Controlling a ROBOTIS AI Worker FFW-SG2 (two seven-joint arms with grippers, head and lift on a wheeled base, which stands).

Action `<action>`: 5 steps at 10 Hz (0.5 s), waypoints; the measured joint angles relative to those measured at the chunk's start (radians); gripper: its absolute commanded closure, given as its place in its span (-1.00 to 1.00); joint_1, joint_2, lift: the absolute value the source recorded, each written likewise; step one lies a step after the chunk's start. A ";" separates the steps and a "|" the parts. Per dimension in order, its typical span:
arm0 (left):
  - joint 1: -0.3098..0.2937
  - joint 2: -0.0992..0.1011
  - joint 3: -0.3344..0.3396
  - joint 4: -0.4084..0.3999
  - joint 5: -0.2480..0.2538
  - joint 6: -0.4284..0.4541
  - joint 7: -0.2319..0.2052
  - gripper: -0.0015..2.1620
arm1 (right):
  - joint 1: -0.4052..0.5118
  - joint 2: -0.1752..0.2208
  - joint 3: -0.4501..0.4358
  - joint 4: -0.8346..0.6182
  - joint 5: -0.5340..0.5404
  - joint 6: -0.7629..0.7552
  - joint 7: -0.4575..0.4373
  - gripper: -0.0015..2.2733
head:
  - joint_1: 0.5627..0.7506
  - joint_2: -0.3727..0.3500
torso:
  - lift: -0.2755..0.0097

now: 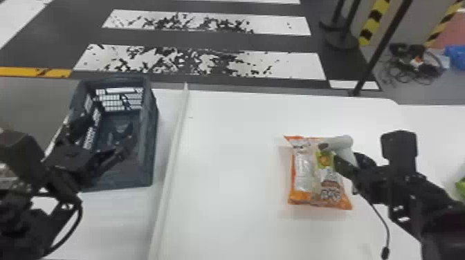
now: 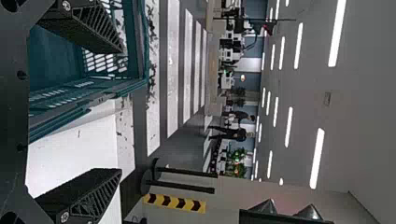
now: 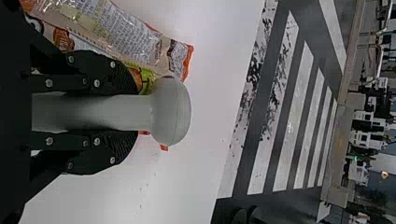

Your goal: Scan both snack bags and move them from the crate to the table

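Observation:
In the head view my left gripper [image 1: 121,148] is over the dark crate [image 1: 155,138], at its near part; in the left wrist view the left gripper [image 2: 119,112] has its fingers wide apart with nothing between them, beside the crate [image 2: 135,46]. My right gripper [image 1: 346,166] holds the grey-white scanner [image 1: 340,142] in the head view, its head beside the orange snack bag [image 1: 304,173] lying on the table. From the right wrist the right gripper [image 3: 126,113] is closed around the handle of the scanner [image 3: 170,112], with the snack bag [image 3: 130,42] alongside.
A raised pale ridge [image 1: 169,166] runs between the crate and the white table [image 1: 228,166]. Something green [image 1: 461,186] lies at the head view's right edge. A cable [image 1: 384,221] hangs below the right arm. Barrier posts [image 1: 377,48] stand beyond the table.

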 measured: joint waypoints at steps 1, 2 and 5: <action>0.000 0.000 0.001 0.001 0.000 0.000 0.000 -0.92 | -0.005 0.000 0.000 0.006 0.001 0.001 0.000 0.98 | 0.41 -0.01 | 0.32; 0.000 0.000 0.001 0.002 0.000 0.000 0.000 -0.92 | -0.006 0.001 -0.002 0.007 0.001 0.001 0.000 0.98 | 0.41 -0.01 | 0.32; 0.000 -0.002 0.002 0.003 0.000 0.000 0.000 -0.92 | -0.005 0.004 -0.014 0.006 -0.005 -0.002 0.000 0.98 | 0.41 -0.02 | 0.32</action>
